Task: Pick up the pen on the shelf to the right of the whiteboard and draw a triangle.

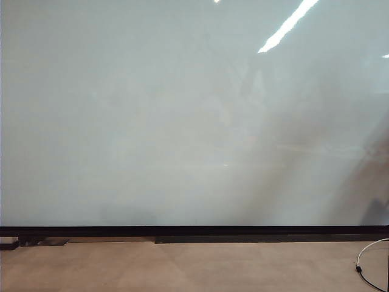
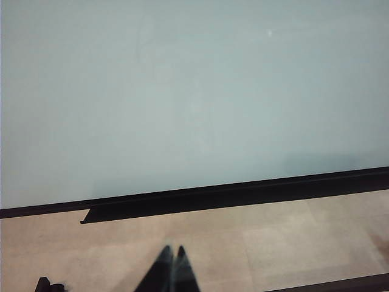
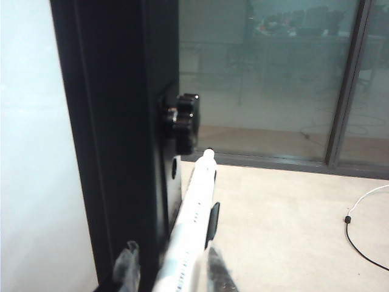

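Note:
The whiteboard (image 1: 182, 121) fills the exterior view, pale and glossy above a black strip (image 1: 194, 231); no triangle is in view on it, and neither gripper shows there. In the right wrist view the white pen (image 3: 194, 213) runs along the board's black side frame (image 3: 115, 152), its far end by a black knob (image 3: 182, 121). My right gripper (image 3: 170, 267) is part open around the pen, one finger on each side of the barrel. A small black clip (image 3: 212, 222) sits against the pen. My left gripper (image 2: 173, 250) hangs over the floor before the whiteboard (image 2: 182, 91), shut and empty.
A white cable (image 1: 371, 255) with a black plug lies on the beige floor at the lower right, also seen as the cable (image 3: 364, 225) in the right wrist view. A glass wall (image 3: 267, 79) stands beyond the board's edge. A black ledge (image 2: 152, 210) runs under the board.

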Available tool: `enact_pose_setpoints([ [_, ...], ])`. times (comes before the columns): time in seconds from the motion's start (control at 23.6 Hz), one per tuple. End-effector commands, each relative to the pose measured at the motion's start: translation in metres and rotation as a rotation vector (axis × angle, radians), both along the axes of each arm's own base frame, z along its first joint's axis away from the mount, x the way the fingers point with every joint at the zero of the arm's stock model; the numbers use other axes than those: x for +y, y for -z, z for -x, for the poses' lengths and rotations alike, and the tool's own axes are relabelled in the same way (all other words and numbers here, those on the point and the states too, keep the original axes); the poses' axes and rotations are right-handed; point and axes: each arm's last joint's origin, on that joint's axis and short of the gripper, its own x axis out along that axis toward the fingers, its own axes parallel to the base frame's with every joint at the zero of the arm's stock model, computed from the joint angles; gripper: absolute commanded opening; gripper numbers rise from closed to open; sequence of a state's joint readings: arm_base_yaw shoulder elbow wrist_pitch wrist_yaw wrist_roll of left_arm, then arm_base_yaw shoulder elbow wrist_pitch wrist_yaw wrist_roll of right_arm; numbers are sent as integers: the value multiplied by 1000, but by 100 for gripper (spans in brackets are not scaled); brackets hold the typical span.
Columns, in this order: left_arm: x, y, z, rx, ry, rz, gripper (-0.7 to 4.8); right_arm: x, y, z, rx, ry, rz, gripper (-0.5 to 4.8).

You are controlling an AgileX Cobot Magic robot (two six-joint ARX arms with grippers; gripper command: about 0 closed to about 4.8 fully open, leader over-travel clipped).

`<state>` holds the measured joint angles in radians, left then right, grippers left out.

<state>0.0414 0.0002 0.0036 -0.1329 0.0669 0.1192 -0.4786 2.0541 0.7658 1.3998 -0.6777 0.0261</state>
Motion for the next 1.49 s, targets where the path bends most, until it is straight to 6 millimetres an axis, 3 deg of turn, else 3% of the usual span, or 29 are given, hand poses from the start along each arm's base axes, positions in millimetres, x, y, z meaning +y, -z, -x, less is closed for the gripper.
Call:
enact_pose_setpoints([
  [0.04,0,-2,0,-10,1,-1,-5,0,-4,0,-19,-7,8,138],
  [0.17,0,-2,0,-10,1,-1,-5,0,-4,0,-19,-15,9,88],
  [0.42,0,-2,0,-10,1,-1,-5,1,-3,0,-17,-25,10,88],
  [0.64,0,-2,0,-10,1,-1,-5,1,-4,0,-20,-38,13,40],
  [0.81,0,-2,0,-10,1,-1,-5,-4,-22,5,-65,-19,39,38],
  [0.93,0,-2,0,-10,1,-1,-5,-12,-36,11,-101,26,58,-1],
  [1.32,0,-2,0,-10,1,-1,-5,-42,-50,40,-120,177,35,-1],
  [1.49,0,-2,0,-10,0,-1,-5,-34,-55,62,-122,221,7,-2],
])
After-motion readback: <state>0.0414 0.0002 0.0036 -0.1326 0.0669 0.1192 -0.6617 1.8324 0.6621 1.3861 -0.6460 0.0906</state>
